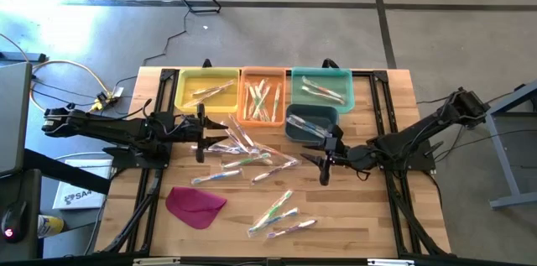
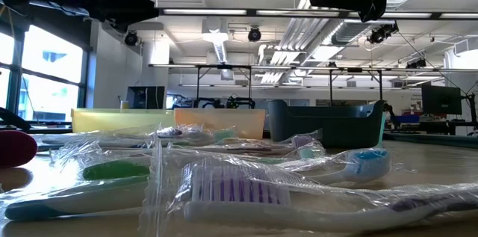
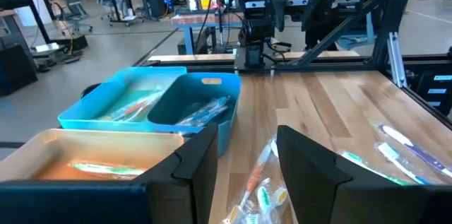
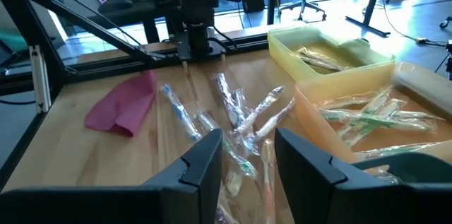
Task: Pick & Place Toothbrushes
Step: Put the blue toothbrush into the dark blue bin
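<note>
Wrapped toothbrushes [image 1: 245,153] lie loose in a pile on the middle of the table, with a smaller group [image 1: 281,216] nearer the near edge. More toothbrushes lie inside the bins. My left gripper [image 1: 200,135] hovers open at the pile's left end, and toothbrushes [image 3: 260,197] show below its fingers. My right gripper [image 1: 329,157] hovers open at the pile's right end, looking over the toothbrushes [image 4: 241,116]. Neither holds anything. In the low view the wrapped toothbrushes [image 2: 239,192] lie flat on the wood.
A row of bins stands along the far edge: yellow bin [image 1: 180,90], orange bin [image 1: 245,102], light blue bin [image 1: 346,90], with a dark blue-grey bin [image 1: 295,125] in front of it, close to my right gripper. A magenta cloth [image 1: 195,206] lies near the left near corner.
</note>
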Motion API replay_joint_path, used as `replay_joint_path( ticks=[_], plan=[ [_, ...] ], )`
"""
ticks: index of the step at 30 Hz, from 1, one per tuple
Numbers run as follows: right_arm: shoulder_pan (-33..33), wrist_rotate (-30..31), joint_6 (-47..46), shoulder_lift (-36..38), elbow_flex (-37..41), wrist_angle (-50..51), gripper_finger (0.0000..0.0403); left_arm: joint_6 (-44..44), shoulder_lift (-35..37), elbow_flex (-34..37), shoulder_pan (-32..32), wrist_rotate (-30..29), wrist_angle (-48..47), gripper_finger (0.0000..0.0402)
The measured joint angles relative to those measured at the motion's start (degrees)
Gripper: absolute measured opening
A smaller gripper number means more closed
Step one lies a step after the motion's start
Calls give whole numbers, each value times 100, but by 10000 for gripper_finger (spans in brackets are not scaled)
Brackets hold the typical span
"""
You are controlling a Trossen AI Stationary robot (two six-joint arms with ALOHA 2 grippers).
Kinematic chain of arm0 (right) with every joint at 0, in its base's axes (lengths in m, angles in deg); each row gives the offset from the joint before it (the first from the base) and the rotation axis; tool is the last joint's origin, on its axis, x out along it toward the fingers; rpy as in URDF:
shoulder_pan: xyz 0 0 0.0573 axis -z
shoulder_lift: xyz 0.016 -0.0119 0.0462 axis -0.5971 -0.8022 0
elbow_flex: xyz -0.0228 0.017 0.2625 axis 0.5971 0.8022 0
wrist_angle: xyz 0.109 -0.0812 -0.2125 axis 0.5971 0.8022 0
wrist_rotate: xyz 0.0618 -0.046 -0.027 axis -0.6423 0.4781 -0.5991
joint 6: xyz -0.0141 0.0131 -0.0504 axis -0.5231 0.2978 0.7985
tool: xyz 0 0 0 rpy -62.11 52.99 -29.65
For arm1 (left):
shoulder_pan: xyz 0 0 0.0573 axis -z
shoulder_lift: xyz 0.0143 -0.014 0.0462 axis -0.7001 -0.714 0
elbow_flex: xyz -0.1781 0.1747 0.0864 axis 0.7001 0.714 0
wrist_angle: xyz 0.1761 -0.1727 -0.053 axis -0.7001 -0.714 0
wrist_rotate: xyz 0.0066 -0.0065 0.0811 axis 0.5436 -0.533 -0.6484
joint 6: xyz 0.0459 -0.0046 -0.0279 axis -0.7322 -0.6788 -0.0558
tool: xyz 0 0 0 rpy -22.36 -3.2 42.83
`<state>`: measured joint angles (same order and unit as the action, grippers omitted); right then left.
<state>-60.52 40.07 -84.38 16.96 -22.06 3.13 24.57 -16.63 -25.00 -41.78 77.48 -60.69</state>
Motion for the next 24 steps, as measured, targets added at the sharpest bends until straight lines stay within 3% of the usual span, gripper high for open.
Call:
replay_joint_path(
  ticks=[12,16,24],
  plan=[
    [0,-3,2,0,-3,2,123,9,-4,0,0,318,-179,141],
    [0,0,46,-2,-4,4,123,427,-4,0,0,629,-168,141],
    [2,20,46,-2,-4,4,123,730,-2,0,0,654,-123,141]
  ],
)
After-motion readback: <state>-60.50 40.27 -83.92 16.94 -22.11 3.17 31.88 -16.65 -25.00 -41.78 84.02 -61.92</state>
